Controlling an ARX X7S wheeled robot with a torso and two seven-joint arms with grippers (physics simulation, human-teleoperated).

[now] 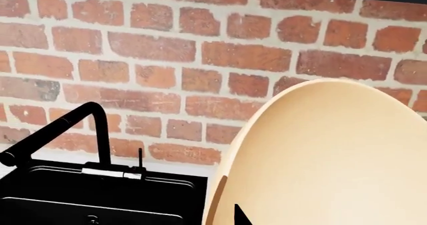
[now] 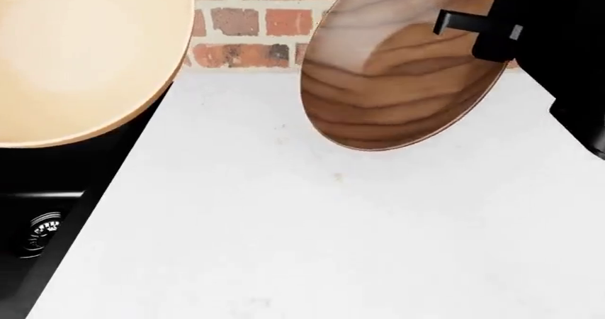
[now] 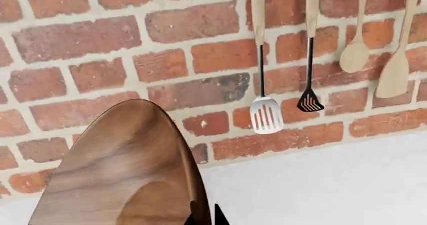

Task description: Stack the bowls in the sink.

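Observation:
The pale cream bowl (image 2: 76, 57) hangs tilted in the air over the black sink (image 2: 47, 177). My left gripper (image 1: 230, 217) is shut on its rim; one black fingertip (image 1: 241, 216) lies against the inside of the bowl (image 1: 333, 160), and the other is hidden behind it. The dark brown wood-grain bowl (image 2: 397, 78) is held up, tilted, over the white countertop by the brick wall. There my right gripper (image 2: 455, 23) is shut on its rim. In the right wrist view the two fingertips (image 3: 220, 216) pinch the edge of that bowl (image 3: 127, 170).
The sink basin (image 1: 100, 190) has a tall black faucet (image 1: 67, 130) and a round steel drain (image 2: 38, 232). White countertop (image 2: 331, 213) stretches right of the sink. A steel spatula (image 3: 267, 115), a black turner (image 3: 310, 101) and wooden spoons (image 3: 355, 55) hang on the brick wall.

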